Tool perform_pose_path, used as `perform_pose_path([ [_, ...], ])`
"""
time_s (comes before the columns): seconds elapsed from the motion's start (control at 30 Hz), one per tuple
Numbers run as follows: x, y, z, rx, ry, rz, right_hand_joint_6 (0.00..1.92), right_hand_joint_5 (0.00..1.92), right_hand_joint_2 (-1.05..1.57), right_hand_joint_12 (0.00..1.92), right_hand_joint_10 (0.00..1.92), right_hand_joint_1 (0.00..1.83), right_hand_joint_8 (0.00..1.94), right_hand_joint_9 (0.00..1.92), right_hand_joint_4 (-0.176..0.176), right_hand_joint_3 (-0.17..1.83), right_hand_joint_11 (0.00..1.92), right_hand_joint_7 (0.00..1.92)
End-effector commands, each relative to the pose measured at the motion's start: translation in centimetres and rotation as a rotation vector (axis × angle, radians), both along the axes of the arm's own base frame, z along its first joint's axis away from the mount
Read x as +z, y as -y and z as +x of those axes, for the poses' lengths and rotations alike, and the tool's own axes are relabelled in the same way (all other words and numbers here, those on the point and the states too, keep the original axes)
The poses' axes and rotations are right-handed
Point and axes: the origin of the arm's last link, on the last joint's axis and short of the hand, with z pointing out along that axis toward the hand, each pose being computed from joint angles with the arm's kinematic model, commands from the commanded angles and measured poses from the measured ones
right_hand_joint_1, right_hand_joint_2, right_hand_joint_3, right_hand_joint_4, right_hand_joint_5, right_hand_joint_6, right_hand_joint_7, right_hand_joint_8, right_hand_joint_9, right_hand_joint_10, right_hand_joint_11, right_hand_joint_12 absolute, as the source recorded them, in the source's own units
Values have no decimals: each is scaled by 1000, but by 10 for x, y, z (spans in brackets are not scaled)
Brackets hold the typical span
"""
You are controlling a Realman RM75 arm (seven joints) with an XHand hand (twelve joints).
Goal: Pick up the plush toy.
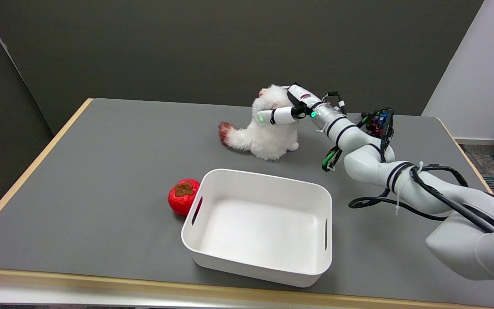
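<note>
A fluffy white plush toy (265, 138) with a reddish tail tip sits on the grey table (118, 146), toward the back middle. My right hand (293, 107) reaches in from the right and grips the toy's upper part. One finger (278, 116) lies across the front of the toy, and the others wrap over its top and far side, partly hidden in the fur. The toy's base still rests on the table.
A white rectangular bin (268, 177) with nothing inside stands in front of the toy, near the table's front edge. A red persimmon-like toy fruit (183, 196) lies against the bin's left side. The arm's cables (384, 201) hang over the table's right part.
</note>
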Motion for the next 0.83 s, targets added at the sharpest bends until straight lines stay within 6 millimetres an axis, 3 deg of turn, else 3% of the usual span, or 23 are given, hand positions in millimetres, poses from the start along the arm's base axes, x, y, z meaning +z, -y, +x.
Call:
perform_pose_path([
  [0.03,10,-14,53,245,24,42,1606,527,1144,1921,1450,1346,1250,815,-176,185,976,824],
  [0.2,21,-35,104,441,35,59,1614,527,1153,1909,1451,1344,1252,813,-176,171,971,819],
  [0.23,-35,-55,144,590,254,245,1613,529,1149,1904,1448,1344,1250,815,-176,176,970,820],
  [0.27,9,-54,138,568,87,126,1614,530,1149,1901,1447,1344,1251,817,-176,177,974,820],
  [0.3,27,-57,138,564,23,83,1615,531,1149,1899,1446,1343,1251,818,-176,176,980,819],
  [0.43,42,-98,169,701,46,93,1622,531,1147,1893,1446,1342,1256,816,-176,184,969,812],
  [0.6,52,-146,170,770,171,103,1621,532,1146,1892,1450,1342,1260,815,-176,188,971,809],
  [0.83,69,-211,129,744,378,97,1630,509,1178,1876,1458,1339,1272,809,-176,136,994,802],
])
